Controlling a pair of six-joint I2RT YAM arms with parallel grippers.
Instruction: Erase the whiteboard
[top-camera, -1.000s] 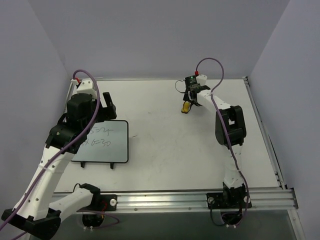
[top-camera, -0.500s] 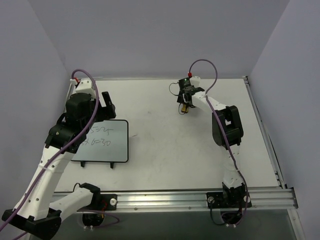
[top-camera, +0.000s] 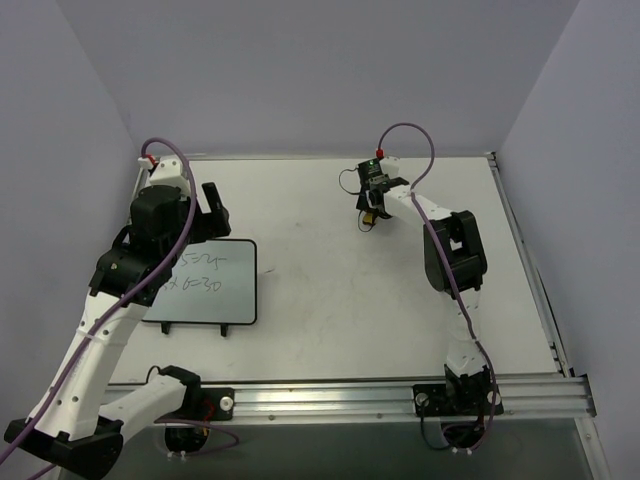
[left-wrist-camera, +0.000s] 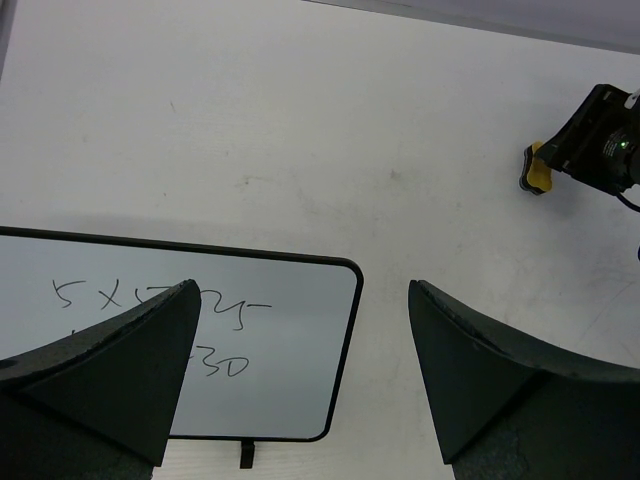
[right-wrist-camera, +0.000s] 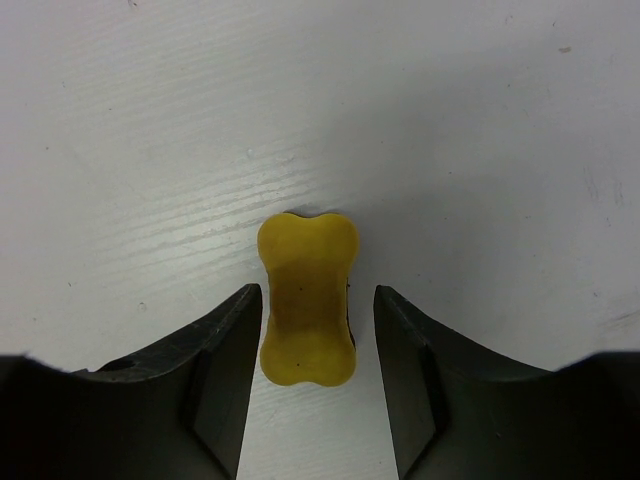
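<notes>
The whiteboard (top-camera: 205, 285) lies flat at the left of the table, black-framed, with handwritten figures on it; it also shows in the left wrist view (left-wrist-camera: 280, 350). My left gripper (top-camera: 213, 208) hovers open and empty just beyond the board's far edge. A small yellow bone-shaped eraser block (right-wrist-camera: 305, 298) lies on the table at the far centre (top-camera: 369, 217). My right gripper (right-wrist-camera: 318, 300) is open and straddles the block, one finger on each side, the left finger (right-wrist-camera: 225, 360) almost touching it.
The white table (top-camera: 330, 300) is bounded by a metal rail (top-camera: 400, 395) at the near edge and raised edges at the sides. Purple cables (top-camera: 415, 130) loop over both arms. Grey walls enclose the back and sides.
My right gripper has moved a little left and come down over the yellow block. The left arm has shifted slightly; the whiteboard has not moved.
</notes>
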